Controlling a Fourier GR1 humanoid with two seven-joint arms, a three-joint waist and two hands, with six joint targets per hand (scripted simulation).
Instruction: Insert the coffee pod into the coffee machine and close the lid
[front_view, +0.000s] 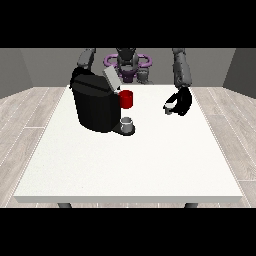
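Note:
A black coffee machine (94, 105) stands on the table's left half, its grey lid (111, 78) tilted up and open. A small grey cup (128, 123) sits on its drip base. The hand at the view's right (181, 101) hovers low over the table right of the machine, its fingers curled round a small light coffee pod (170, 106). The hand at the view's left is partly hidden behind the machine; its forearm shows.
A red pod holder is fixed to the right side of the machine, between it and the pod hand. The white table (130, 165) stretches wide toward the camera in front of the machine.

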